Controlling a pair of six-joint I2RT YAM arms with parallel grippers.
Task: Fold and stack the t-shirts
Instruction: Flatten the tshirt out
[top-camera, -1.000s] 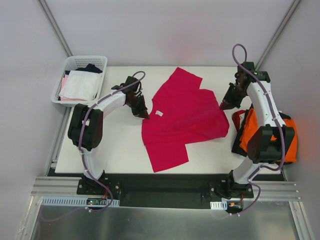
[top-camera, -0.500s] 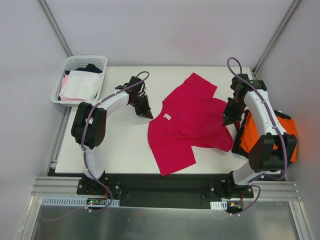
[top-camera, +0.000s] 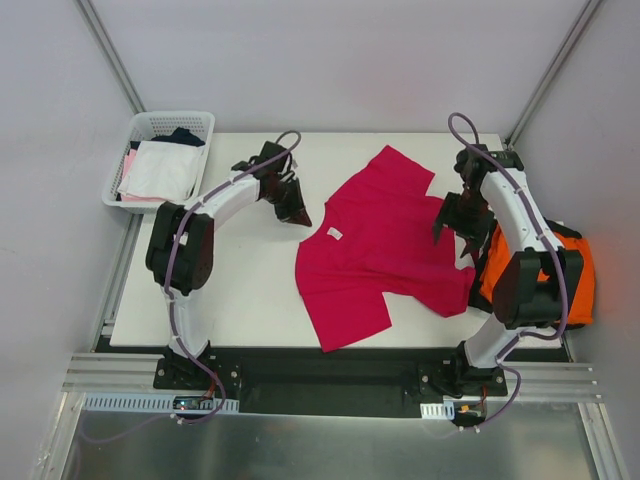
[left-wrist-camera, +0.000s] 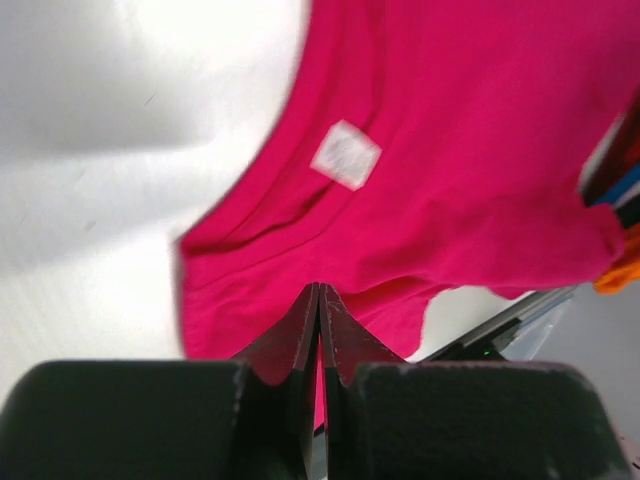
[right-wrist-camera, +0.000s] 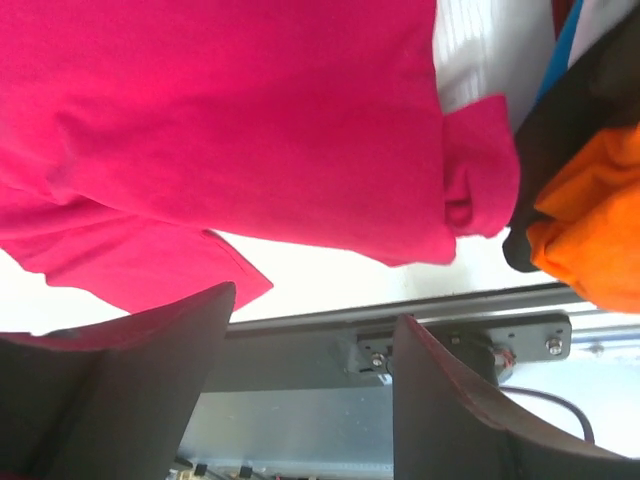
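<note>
From above: crimson t-shirt spread on the worktop, right of centre. Left claw pressed together, just beside the collar, holding nothing. Right claw parted wide above the shirt's right edge, clamped on nothing. Left wrist only: white neck label close up. Right wrist only: bunched hem corner beside the orange t-shirt.

Left gripper pinched closed, right gripper spread wide.
The left arm stretches forward and inward, jaws pressed together on nothing; the right arm bends at the wrist, tips pointing down, jaws empty.
</note>
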